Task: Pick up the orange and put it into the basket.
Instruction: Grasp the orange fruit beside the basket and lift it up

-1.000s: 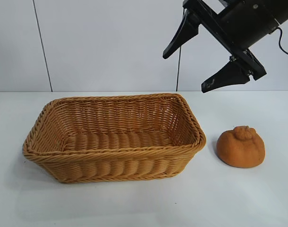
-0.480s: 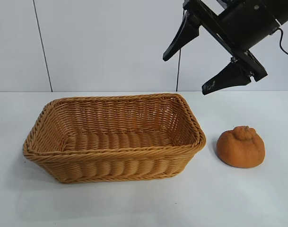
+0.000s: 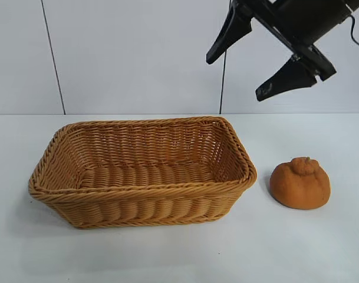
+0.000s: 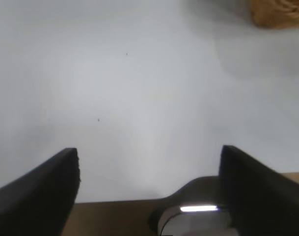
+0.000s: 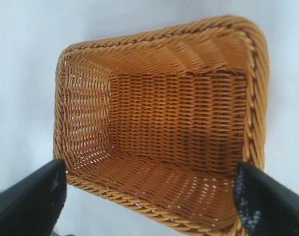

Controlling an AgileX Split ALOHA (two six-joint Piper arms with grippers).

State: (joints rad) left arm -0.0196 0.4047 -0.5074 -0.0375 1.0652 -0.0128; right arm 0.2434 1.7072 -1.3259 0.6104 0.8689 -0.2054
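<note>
The orange, squat and rough-skinned with a knob on top, sits on the white table just right of the basket. The basket is a golden-brown wicker one and nothing lies in it. High above the basket's right end and the orange, my right gripper hangs open with nothing between its fingers. Its wrist view looks down into the basket between the spread fingers of the right gripper. My left gripper is out of the exterior view. It stands open over bare table, with a corner of the basket farther off.
The white table spreads around the basket and the orange. A pale panelled wall stands behind it. In the left wrist view a brown edge and a dark curved part lie below the fingers.
My right gripper has risen a little and shifted slightly to the right, still open. The orange and the basket have not moved.
</note>
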